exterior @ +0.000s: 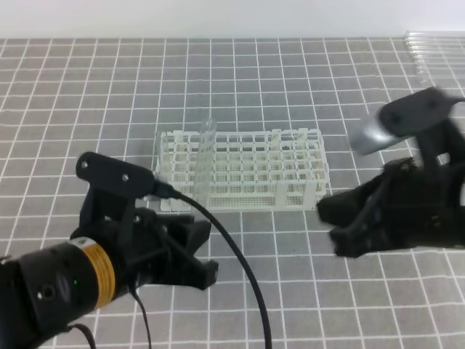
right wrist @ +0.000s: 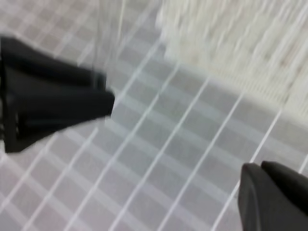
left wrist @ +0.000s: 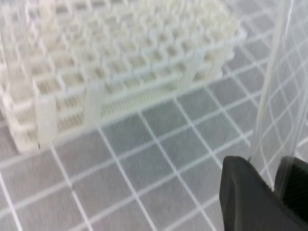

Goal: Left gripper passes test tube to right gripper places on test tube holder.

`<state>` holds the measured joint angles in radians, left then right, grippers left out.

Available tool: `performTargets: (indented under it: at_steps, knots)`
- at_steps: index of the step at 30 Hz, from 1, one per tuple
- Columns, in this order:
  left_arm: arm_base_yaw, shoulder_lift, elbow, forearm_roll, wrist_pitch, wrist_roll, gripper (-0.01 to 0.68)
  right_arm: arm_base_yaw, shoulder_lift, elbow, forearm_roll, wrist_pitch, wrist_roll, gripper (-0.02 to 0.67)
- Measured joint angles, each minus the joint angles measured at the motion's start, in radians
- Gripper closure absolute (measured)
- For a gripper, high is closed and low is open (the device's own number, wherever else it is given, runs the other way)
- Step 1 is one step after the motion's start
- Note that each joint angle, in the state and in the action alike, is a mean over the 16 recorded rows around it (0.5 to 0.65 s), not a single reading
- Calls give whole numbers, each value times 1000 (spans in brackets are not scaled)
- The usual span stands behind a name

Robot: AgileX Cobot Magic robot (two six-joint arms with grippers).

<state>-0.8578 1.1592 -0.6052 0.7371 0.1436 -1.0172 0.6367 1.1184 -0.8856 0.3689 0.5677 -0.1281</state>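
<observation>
1. The left gripper point(exterior: 190, 243) is at about 7 o'clock in the high view. Its thin dark fingers point(left wrist: 250, 197) hold the bottom end of the test tube point(exterior: 204, 161). The jaws look snug on the glass, but I cannot tell if they are starting to let go.

2. The test tube stands almost straight up from the left gripper. In the high view its top shows in front of the left part of the test tube holder point(exterior: 243, 169). In the left wrist view it is a faint clear strip at about 3 o'clock.

3. The right gripper point(exterior: 336, 222) is at about 3 o'clock, well apart from the tube. Its blocky fingers are pressed together with nothing in them. It looks blurry.

4. The white test tube holder sits on the grey squared table point(exterior: 290, 291), near the middle.

5. I think the tube is light, stiff, smooth and slippery, and it could break if squeezed hard.

6. I think the right gripper should open and take the tube near its middle, above the left fingers, with a soft squeeze.
</observation>
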Motion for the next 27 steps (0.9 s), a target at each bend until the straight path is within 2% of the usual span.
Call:
performTargets:
  at_steps: [9,16,23,27]
  knots:
    - [119,2,75,46,-341,68,614,20,-235,187,33,-331,-114,662]
    - [177,3,137,46,-555,170,614,95,-368,339,88,-546,-202,662]
    - [195,3,151,26,-630,230,620,219,-357,392,101,-690,-221,655]
    - [196,3,151,23,-658,236,638,286,-298,376,101,-746,-221,617]
